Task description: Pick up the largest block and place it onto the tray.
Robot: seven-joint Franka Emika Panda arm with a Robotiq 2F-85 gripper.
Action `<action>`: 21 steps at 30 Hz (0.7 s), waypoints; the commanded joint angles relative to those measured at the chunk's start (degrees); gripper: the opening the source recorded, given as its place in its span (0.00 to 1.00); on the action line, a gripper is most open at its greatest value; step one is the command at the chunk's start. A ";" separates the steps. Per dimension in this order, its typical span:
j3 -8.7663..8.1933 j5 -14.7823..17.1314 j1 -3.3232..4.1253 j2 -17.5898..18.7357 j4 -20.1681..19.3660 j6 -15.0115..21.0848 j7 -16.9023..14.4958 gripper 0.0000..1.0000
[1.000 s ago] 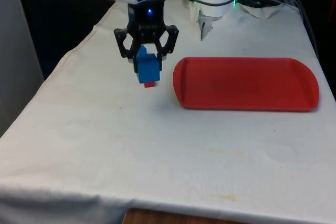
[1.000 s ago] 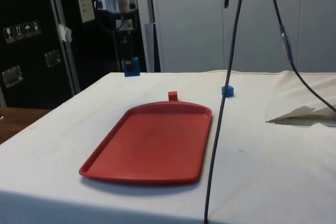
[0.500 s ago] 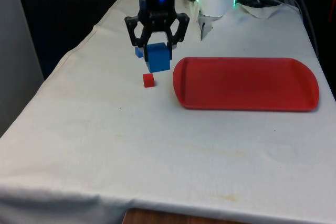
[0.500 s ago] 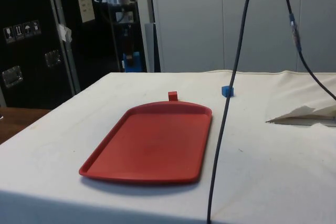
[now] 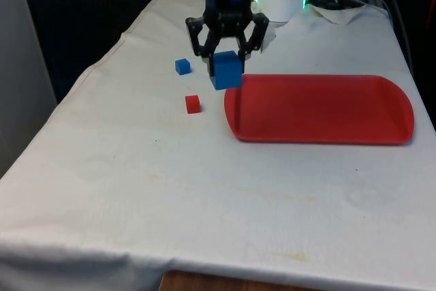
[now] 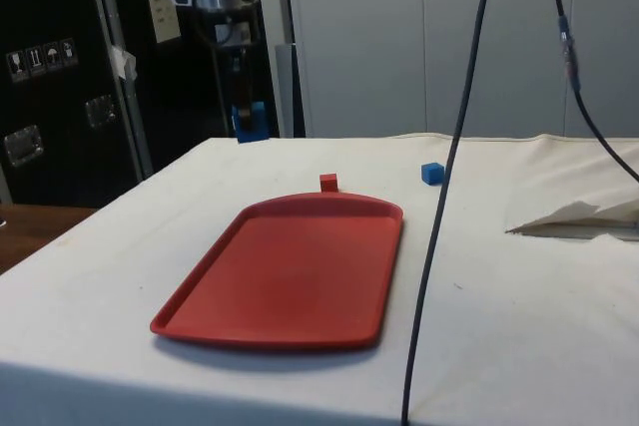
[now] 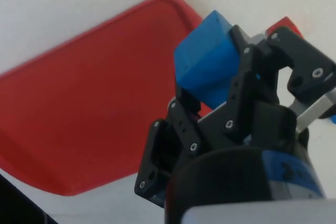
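Nearest me on the worktop [image 5: 204, 189] there is only bare white cloth. Further out lies the red tray [image 5: 320, 108], long side towards me, its flat bed free. From here I judge the job is to carry the load sideways over the tray's rim, well in over the bed, then lower until the block sits flat before I let go; releasing at the edge risks it tipping off the lip. Just beside the tray, on the front view's left, sits a small red block [image 5: 193, 104], and beyond it a small blue block [image 5: 182, 66]; I want to leave both untouched. The claw [image 5: 227, 59] hangs above the tray's near-left corner, narrowed hard onto the large blue block [image 5: 226, 71], which is off the cloth and gripped on two opposite faces.
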 commanded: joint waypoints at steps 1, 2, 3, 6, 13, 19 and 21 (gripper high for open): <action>-0.29 -1.09 1.09 -0.80 -1.20 0.97 1.20 0.00; -0.11 -1.43 1.15 -1.03 -1.43 1.03 1.60 0.00; 0.11 -1.78 1.26 -1.26 -1.72 1.09 2.01 0.00; 0.57 -2.46 1.43 -1.78 -2.29 1.20 2.81 0.00; 2.52 -4.76 1.66 -3.55 -4.30 1.83 5.73 0.00; 3.78 -5.44 1.60 -4.81 -5.67 2.41 7.62 0.00; 3.90 -5.44 1.60 -4.98 -5.84 2.46 7.91 0.00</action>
